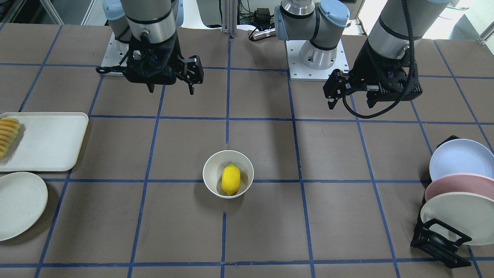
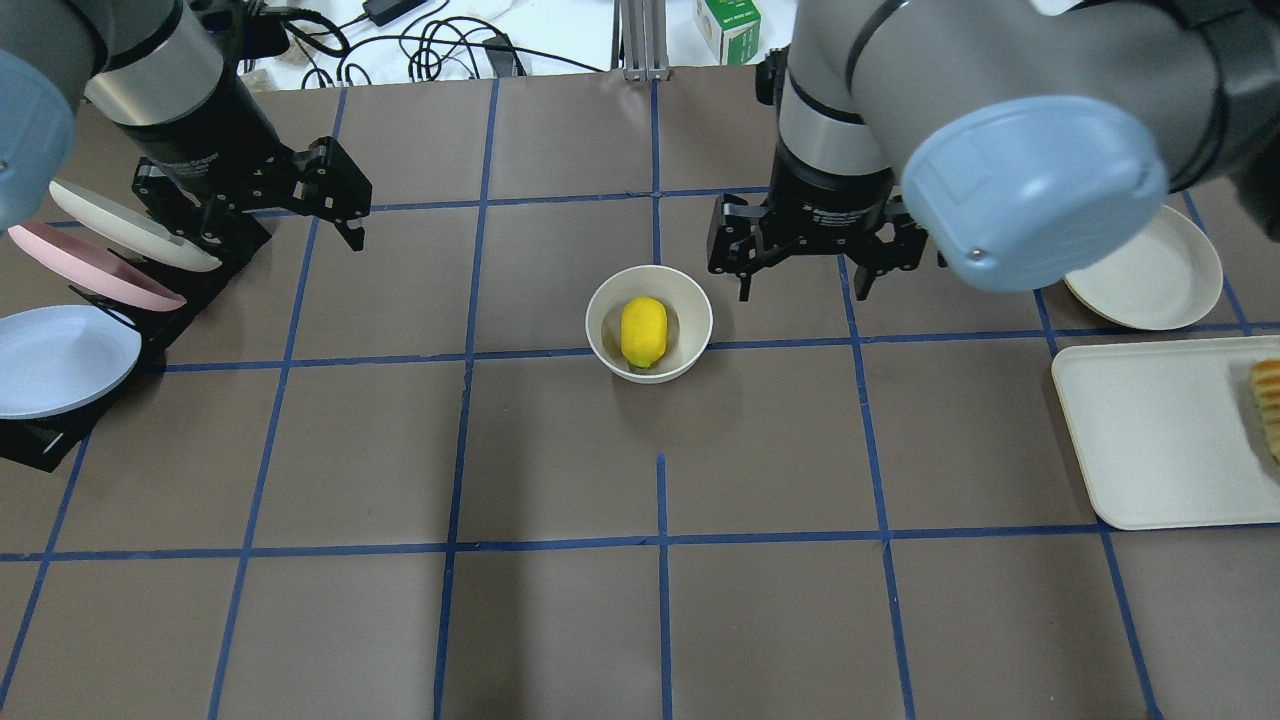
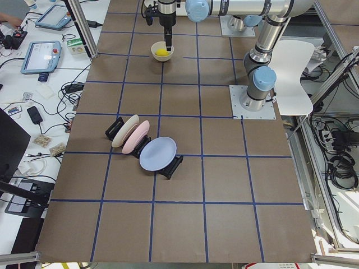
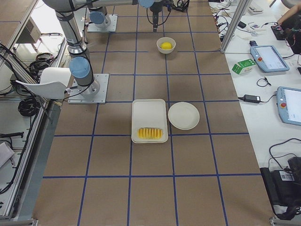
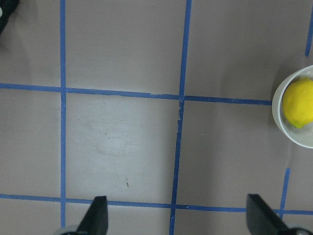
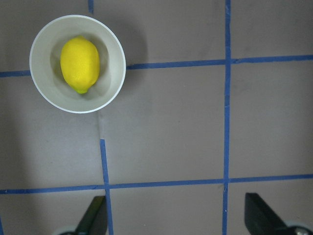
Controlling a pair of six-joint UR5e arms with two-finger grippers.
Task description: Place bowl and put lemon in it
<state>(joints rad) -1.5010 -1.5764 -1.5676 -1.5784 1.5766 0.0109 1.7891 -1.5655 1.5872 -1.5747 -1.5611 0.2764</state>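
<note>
The off-white bowl stands upright near the table's middle, with the yellow lemon lying inside it. Both show in the overhead view, bowl and lemon. My right gripper is open and empty, raised above the table just beside the bowl; its wrist view shows the bowl and lemon at top left, off from the open gripper. My left gripper is open and empty, raised, farther off; its wrist view catches the bowl and lemon at the right edge.
A black rack with blue, pink and cream plates stands on my left side, under the left arm. A white tray with sliced yellow-orange food and a flat cream plate lie on my right side.
</note>
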